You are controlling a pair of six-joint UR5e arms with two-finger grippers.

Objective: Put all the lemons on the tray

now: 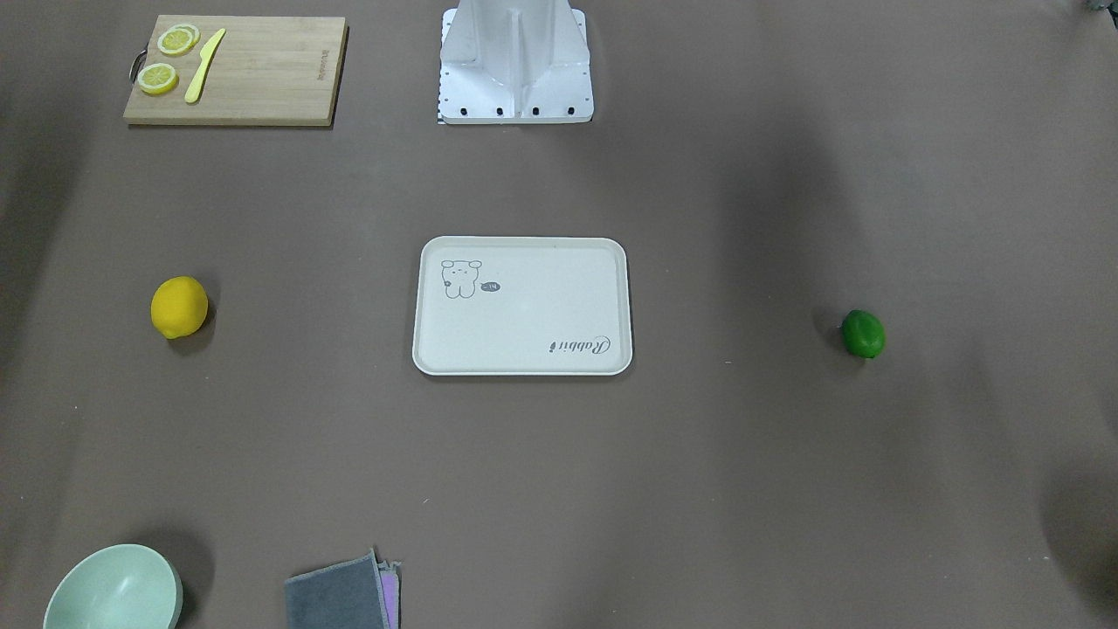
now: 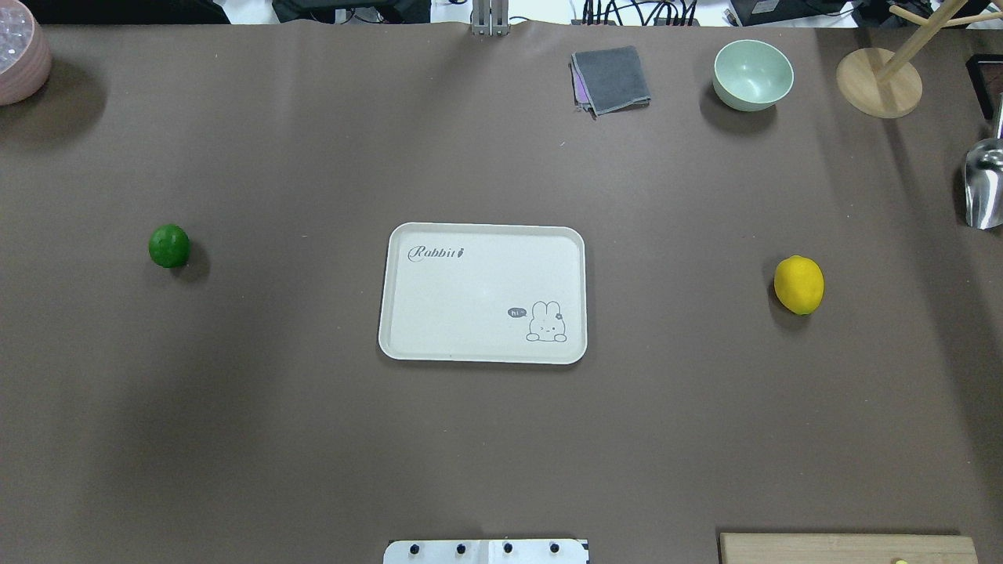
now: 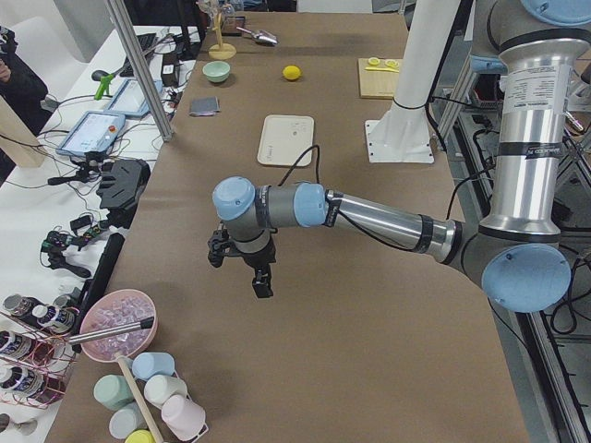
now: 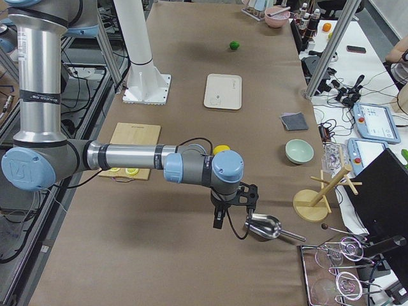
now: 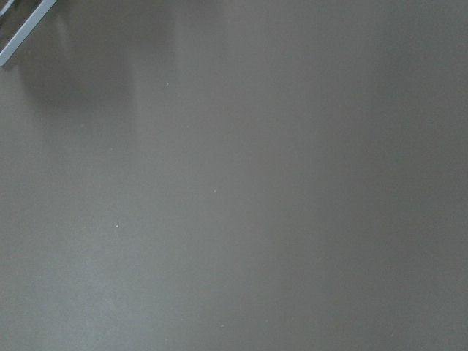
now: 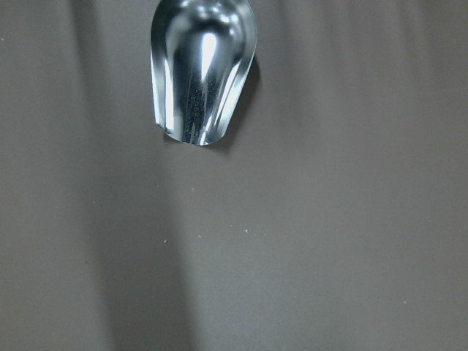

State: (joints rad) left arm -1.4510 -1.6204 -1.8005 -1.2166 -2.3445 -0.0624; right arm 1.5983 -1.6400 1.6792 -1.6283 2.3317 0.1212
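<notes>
From across the table, the cream tray (image 1: 524, 365) sits at the centre. It reads "Rabbit" along one edge, with a small cartoon animal and a tiny speech bubble in the opposite corner. The yellow lemon (image 1: 179, 307) lies on the brown table cover (image 1: 559, 489) well off to one side of the tray and the green lemon (image 1: 863, 334) well off to the other, neither touching it. A wooden cutting board (image 1: 262, 79) carries lemon slices (image 1: 158, 78) and a yellow knife (image 1: 203, 65); its stamped mark is too small to read. From overhead, the bubble reads "hi"; a mint bowl (image 2: 752, 74) stands near a folded grey cloth (image 2: 611, 78), and a pink bowl (image 2: 19, 55) holds clear chunks. In the left side view the left gripper (image 3: 242, 269) hangs above the cover near that pink bowl; its jaws stand open. In the right side view the right gripper (image 4: 231, 213) hangs just by a metal scoop (image 4: 262, 226), its jaws likewise open. The left wrist view shows mostly cover; the right wrist view shows the scoop.
</notes>
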